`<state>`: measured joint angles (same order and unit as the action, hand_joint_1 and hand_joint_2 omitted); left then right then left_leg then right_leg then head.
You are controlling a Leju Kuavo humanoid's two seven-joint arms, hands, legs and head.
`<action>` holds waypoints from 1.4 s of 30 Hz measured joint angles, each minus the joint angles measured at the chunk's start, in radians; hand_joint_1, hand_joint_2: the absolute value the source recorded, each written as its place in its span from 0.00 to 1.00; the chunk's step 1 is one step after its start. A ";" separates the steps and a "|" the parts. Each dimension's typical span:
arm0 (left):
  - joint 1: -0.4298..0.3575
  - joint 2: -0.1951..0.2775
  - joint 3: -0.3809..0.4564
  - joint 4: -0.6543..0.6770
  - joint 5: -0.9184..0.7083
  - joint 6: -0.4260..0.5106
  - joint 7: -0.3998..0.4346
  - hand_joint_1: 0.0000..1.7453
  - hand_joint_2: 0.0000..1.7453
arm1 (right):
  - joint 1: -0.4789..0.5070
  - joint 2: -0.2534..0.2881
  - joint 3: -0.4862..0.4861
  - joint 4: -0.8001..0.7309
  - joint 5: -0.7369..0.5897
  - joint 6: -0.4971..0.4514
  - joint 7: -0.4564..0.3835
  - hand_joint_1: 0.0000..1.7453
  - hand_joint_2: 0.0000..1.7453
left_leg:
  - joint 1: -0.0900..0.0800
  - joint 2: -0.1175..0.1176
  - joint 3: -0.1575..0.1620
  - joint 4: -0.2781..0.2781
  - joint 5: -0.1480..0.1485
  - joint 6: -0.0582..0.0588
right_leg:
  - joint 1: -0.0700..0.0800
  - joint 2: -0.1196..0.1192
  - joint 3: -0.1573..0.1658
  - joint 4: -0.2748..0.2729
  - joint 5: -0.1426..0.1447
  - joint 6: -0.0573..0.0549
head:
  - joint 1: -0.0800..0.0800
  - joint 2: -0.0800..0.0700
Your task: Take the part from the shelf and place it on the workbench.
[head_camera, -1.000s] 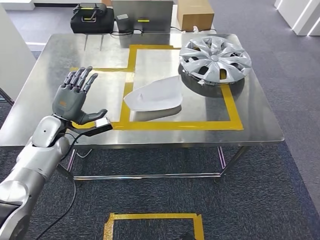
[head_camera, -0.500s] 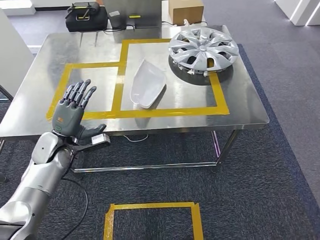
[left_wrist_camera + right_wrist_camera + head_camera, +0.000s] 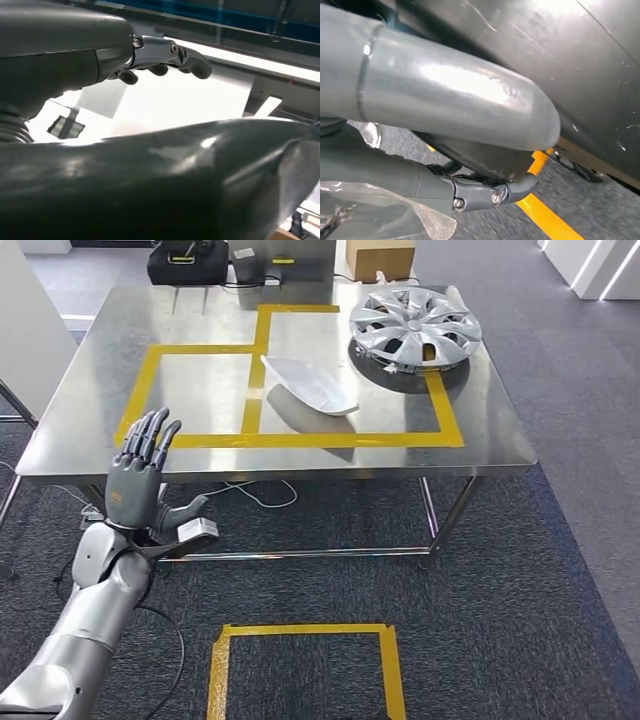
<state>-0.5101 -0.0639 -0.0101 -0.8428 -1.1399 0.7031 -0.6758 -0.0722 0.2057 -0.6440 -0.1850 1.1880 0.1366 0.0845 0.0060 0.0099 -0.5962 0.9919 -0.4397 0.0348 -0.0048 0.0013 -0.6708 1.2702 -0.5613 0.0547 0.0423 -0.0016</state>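
Observation:
The white shell-shaped part (image 3: 311, 385) lies tilted on the steel workbench (image 3: 200, 395), inside the right-hand yellow tape rectangle and close to the tape divider, with a shadow beneath it. My left hand (image 3: 140, 478) is raised in front of the bench's front edge, left of the part and apart from it, fingers spread and holding nothing. The left wrist view shows that hand (image 3: 113, 55) with its fingers (image 3: 181, 52) stretched out. In the right wrist view my right hand (image 3: 463, 130) hangs over the carpet, thumb and a finger apart, nothing held.
A silver hubcap (image 3: 415, 325) sits at the bench's far right. At the back stand a black case (image 3: 187, 260) and a cardboard box (image 3: 380, 258). A yellow tape square (image 3: 302, 665) marks the carpet in front of me. Cables trail under the bench.
The view has pulled back from the bench. The white part has turned around on the bench top. My left hand has drawn back from over the bench to in front of its edge.

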 joint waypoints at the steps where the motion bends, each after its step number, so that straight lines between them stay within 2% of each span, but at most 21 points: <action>1: 0.033 -0.011 0.002 -0.023 0.043 0.000 -0.010 0.00 0.00 | 0.002 0.000 -0.002 0.000 -0.004 -0.003 -0.001 0.00 0.00 | 0.000 0.001 -0.009 0.001 0.008 -0.003 | 0.000 0.000 0.046 -0.053 0.028 -0.002 | 0.000 0.000; 3: 0.101 -0.031 0.000 -0.077 0.129 0.000 -0.018 0.00 0.00 | 0.005 0.000 -0.009 0.000 -0.012 -0.008 -0.004 0.00 0.00 | -0.003 0.002 -0.020 0.004 0.021 -0.010 | 0.001 0.001 0.161 -0.207 0.039 -0.008 | 0.000 0.000; 5: 0.165 -0.044 -0.011 -0.120 0.246 0.000 -0.021 0.00 0.00 | 0.008 0.000 -0.019 0.000 -0.022 -0.012 -0.006 0.00 0.00 | -0.006 0.003 -0.028 0.007 0.035 -0.019 | 0.003 0.004 0.224 -0.303 0.017 -0.015 | 0.000 0.000; 8: 0.243 -0.055 -0.038 -0.127 0.397 -0.002 -0.017 0.00 0.00 | 0.016 0.000 -0.036 0.000 -0.038 -0.016 -0.008 0.00 0.00 | -0.005 0.001 -0.040 0.018 0.032 -0.034 | 0.000 0.000 0.207 -0.316 0.026 -0.038 | 0.000 0.000; 12: 0.303 -0.062 -0.045 -0.037 0.551 -0.064 -0.019 0.00 0.00 | 0.020 0.002 -0.057 0.000 -0.051 -0.032 -0.015 0.00 0.00 | -0.001 -0.003 -0.090 0.217 -0.140 -0.049 | 0.003 -0.005 0.164 -0.314 0.067 -0.064 | -0.006 0.000; 14: 0.324 -0.061 -0.043 0.035 0.664 -0.118 -0.020 0.00 0.00 | 0.024 0.003 -0.067 0.000 -0.056 -0.038 -0.017 0.00 0.00 | 0.000 -0.003 -0.086 0.290 -0.148 -0.049 | 0.006 -0.005 0.133 -0.306 0.084 -0.065 | -0.007 0.000; 15: 0.331 -0.059 -0.037 0.078 0.714 -0.143 -0.020 0.00 0.00 | 0.026 0.003 -0.072 0.000 -0.060 -0.042 -0.017 0.00 0.00 | 0.000 -0.003 -0.062 0.275 -0.124 -0.046 | 0.008 -0.005 0.117 -0.299 0.091 -0.065 | -0.007 0.000; 17: 0.336 -0.052 -0.016 0.177 0.799 -0.189 -0.015 0.00 0.00 | 0.029 0.006 -0.082 0.000 -0.065 -0.046 -0.020 0.00 0.00 | -0.003 -0.003 0.025 0.157 -0.083 -0.034 | 0.011 -0.004 0.087 -0.285 0.103 -0.062 | -0.007 0.000; 19: 0.340 -0.045 0.016 0.272 0.856 -0.232 0.005 0.00 0.00 | 0.032 0.009 -0.092 0.000 -0.069 -0.049 -0.024 0.00 0.00 | -0.008 -0.003 0.102 0.032 -0.090 -0.023 | 0.013 -0.004 0.071 -0.275 0.113 -0.055 | -0.006 0.000; 21: 0.354 -0.039 0.054 0.354 0.897 -0.256 0.045 0.00 0.00 | 0.036 0.011 -0.101 0.000 -0.073 -0.051 -0.024 0.00 0.00 | -0.013 -0.003 0.120 -0.008 -0.096 -0.017 | 0.012 -0.004 0.066 -0.273 0.126 -0.044 | -0.007 0.000; 23: 0.372 -0.035 0.092 0.423 0.926 -0.252 0.107 0.00 0.00 | 0.041 0.012 -0.108 0.000 -0.076 -0.051 -0.017 0.00 0.00 | -0.009 0.000 0.110 -0.015 -0.077 -0.006 | 0.009 -0.001 0.057 -0.266 0.121 -0.032 | -0.011 0.000; 24: 0.380 -0.033 0.110 0.452 0.933 -0.243 0.147 0.00 0.00 | 0.042 0.012 -0.112 0.000 -0.075 -0.051 -0.011 0.00 0.00 | -0.007 0.001 0.101 -0.019 -0.066 0.000 | 0.009 0.000 0.046 -0.246 0.095 -0.027 | -0.009 0.000; 27: 0.413 -0.031 0.145 0.527 0.896 -0.215 0.323 0.00 0.00 | 0.042 0.012 -0.121 0.000 -0.066 -0.051 0.005 0.00 0.00 | -0.006 0.005 0.062 -0.019 -0.035 0.010 | 0.005 0.000 0.001 -0.090 -0.048 -0.013 | -0.004 0.000; 28: 0.426 -0.031 0.144 0.545 0.858 -0.211 0.395 0.00 0.00 | 0.041 0.012 -0.122 0.000 -0.062 -0.051 0.008 0.00 0.00 | -0.006 0.007 0.047 -0.016 -0.026 0.010 | 0.004 0.000 -0.003 -0.036 -0.072 -0.011 | -0.004 0.000; 30: 0.446 -0.031 0.120 0.576 0.771 -0.216 0.528 0.00 0.00 | 0.041 0.012 -0.122 0.000 -0.052 -0.051 0.011 0.00 0.00 | -0.007 0.009 0.015 -0.009 -0.007 0.008 | 0.002 -0.001 0.028 -0.008 -0.048 -0.008 | -0.004 0.000; 31: 0.452 -0.033 0.105 0.588 0.740 -0.220 0.574 0.00 0.00 | 0.041 0.012 -0.122 0.000 -0.048 -0.051 0.013 0.00 0.00 | -0.006 0.009 0.000 -0.004 0.001 0.006 | 0.001 -0.002 0.068 -0.047 -0.016 -0.008 | -0.004 0.000; 33: 0.461 -0.039 0.078 0.606 0.711 -0.224 0.618 0.00 0.00 | 0.041 0.012 -0.122 0.000 -0.044 -0.052 0.015 0.00 0.00 | -0.007 0.006 -0.021 0.005 0.016 -0.002 | 0.002 0.000 0.178 -0.195 0.014 -0.012 | -0.004 0.000; 35: 0.465 -0.042 0.063 0.618 0.705 -0.223 0.630 0.00 0.00 | 0.043 0.012 -0.122 0.000 -0.043 -0.052 0.016 0.00 0.00 | -0.008 0.005 -0.030 0.007 0.036 -0.011 | 0.004 0.002 0.248 -0.307 0.001 -0.019 | -0.003 0.000; 38: 0.468 -0.043 0.048 0.631 0.702 -0.224 0.643 0.00 0.00 | 0.047 0.012 -0.122 0.000 -0.043 -0.052 0.017 0.00 0.00 | -0.008 0.003 -0.039 0.001 0.053 -0.025 | 0.004 0.002 0.237 -0.334 0.010 -0.036 | -0.003 0.000; 40: 0.472 -0.044 0.043 0.637 0.697 -0.223 0.654 0.00 0.00 | 0.048 0.012 -0.122 0.000 -0.033 -0.052 0.023 0.00 0.00 | -0.007 0.000 -0.056 0.047 -0.005 -0.036 | 0.001 -0.003 0.220 -0.338 0.026 -0.055 | -0.008 0.000; 42: 0.474 -0.046 0.038 0.638 0.691 -0.221 0.662 0.00 0.00 | 0.050 0.012 -0.122 0.000 -0.013 -0.048 0.029 0.00 0.00 | -0.004 -0.001 -0.083 0.170 -0.103 -0.045 | 0.002 -0.009 0.203 -0.337 0.040 -0.065 | -0.012 0.000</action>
<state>-0.0359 -0.1102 0.0283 -0.2044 -0.4493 0.4825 -0.0137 -0.0225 0.2174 -0.7662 -0.1846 1.1747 0.0887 0.1140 0.0024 0.0086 -0.6789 1.1615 -0.5428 -0.0104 -0.0031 -0.0080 -0.4674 0.9329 -0.5211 -0.0104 0.0308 -0.0015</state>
